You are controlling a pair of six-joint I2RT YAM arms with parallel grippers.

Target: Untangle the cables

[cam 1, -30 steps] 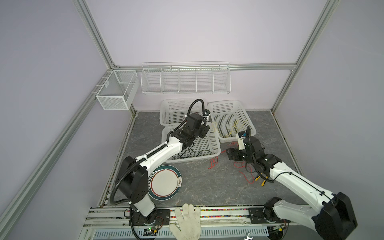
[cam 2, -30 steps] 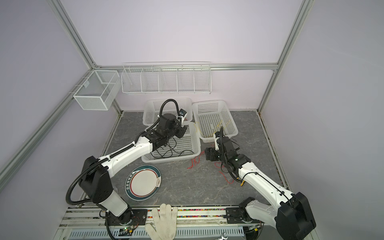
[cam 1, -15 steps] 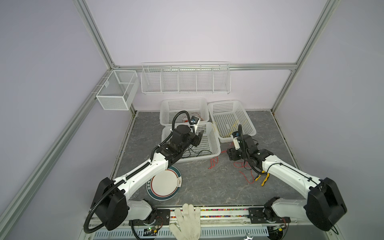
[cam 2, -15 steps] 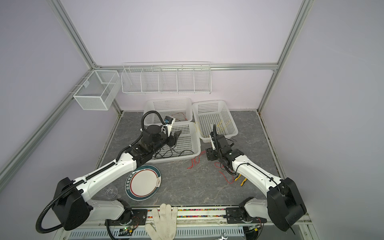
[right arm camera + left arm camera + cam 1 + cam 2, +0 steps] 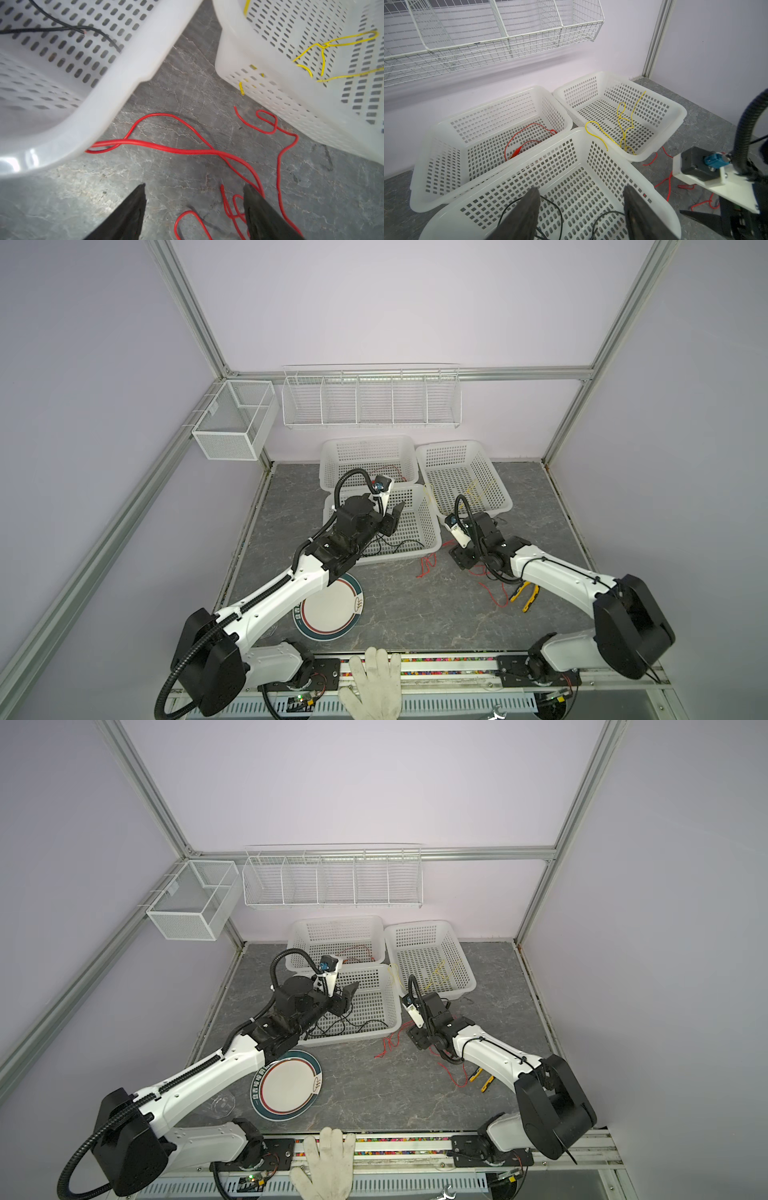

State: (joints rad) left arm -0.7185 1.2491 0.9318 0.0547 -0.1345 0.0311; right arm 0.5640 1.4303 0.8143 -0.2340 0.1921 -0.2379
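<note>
1. The left gripper [image 5: 581,188] hovers over the front basket [image 5: 432,526], jaws wide and empty, with a black cable [image 5: 550,202] coiled on the basket floor below.
2. The right gripper [image 5: 194,185] hangs low over the grey table [image 5: 415,614], jaws wide and gripping nothing. Beneath it sprawls a tangled red cable [image 5: 166,148], one loop tucked under that basket's corner.
3. A yellow cable [image 5: 623,118] lies in the right basket [image 5: 457,444], and a second red cable [image 5: 529,133] in the rear basket [image 5: 365,441].
4. Yellow-handled pliers [image 5: 525,597] lie beside the right arm. A plate [image 5: 328,605] and an empty white glove are at the front.
</note>
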